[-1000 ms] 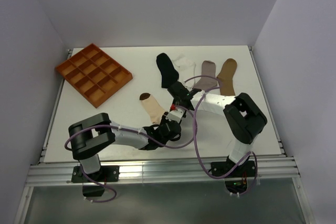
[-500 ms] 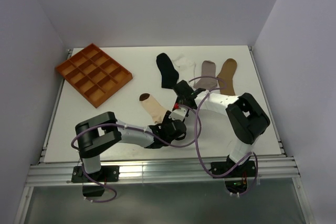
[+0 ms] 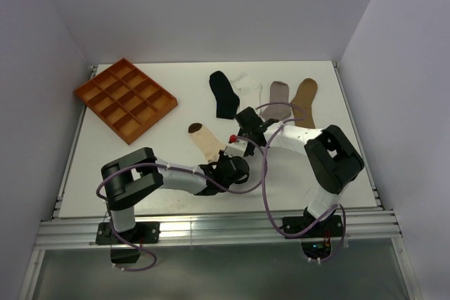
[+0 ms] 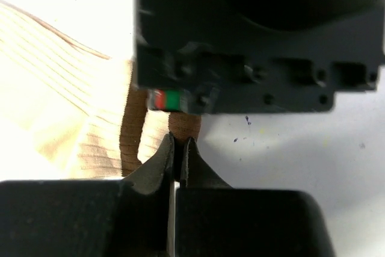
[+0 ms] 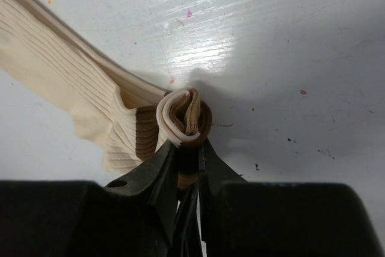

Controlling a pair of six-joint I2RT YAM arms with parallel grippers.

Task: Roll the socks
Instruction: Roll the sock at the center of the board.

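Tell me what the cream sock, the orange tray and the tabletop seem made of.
Cream sock: soft ribbed knit fabric, matte; fine ribs and folds show. Orange tray: matte, plastic or wood, too small to tell. Tabletop: hard white painted-looking surface, faint sheen, scuffs and specks.

Cream sock point(image 5: 78, 109) w/ rolled end
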